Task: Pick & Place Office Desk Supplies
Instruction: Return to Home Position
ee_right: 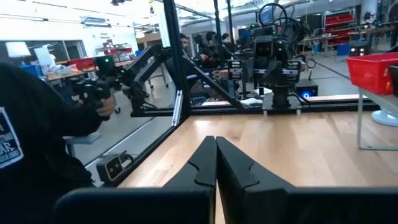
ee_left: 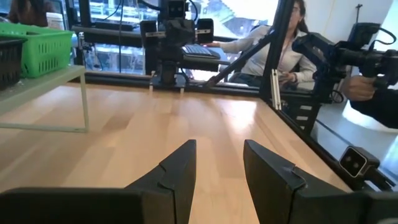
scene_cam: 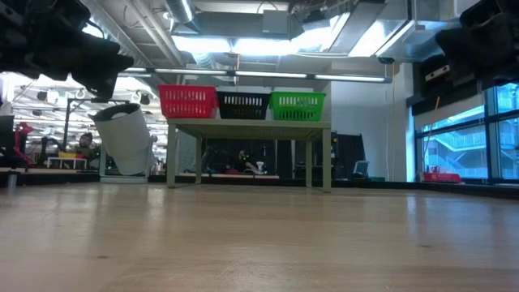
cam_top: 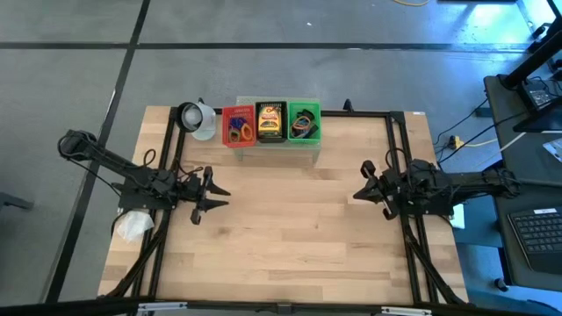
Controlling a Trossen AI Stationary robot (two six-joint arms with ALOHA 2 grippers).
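1. Left gripper (ee_left: 217, 148): fingers spread with nothing between them. It hangs over the bench (cam_top: 290, 237) near its left edge, pointing inward.
2. Right gripper (ee_right: 216, 142): fingers pressed together on nothing. It sits near the right edge, facing the left one and well apart from it.
3. Why: both arms are tucked at the side edges with nothing carried, which reads as the home pose.
4. Shelf (scene_cam: 247, 124) stands at the middle of the bench's far edge, with three bins in a row on top, close together.
5. Red bin (scene_cam: 187, 102): blue and orange loops (cam_top: 237, 132).
6. Black bin (scene_cam: 243, 105): yellow-and-green box (cam_top: 270, 123). There may be more than one; I can't tell from above.
7. Green bin (scene_cam: 297, 105): dark and orange bands (cam_top: 304, 123), I think. They are small in this view.
8. A white cup (scene_cam: 126, 139) stands tilted just beside the shelf's red-bin end, toward the far-left corner. A white wad (cam_top: 132, 226) lies at the left edge by the left arm. Neither is a supply.
9. I see no loose supplies on the bench, so the sorting looks finished.
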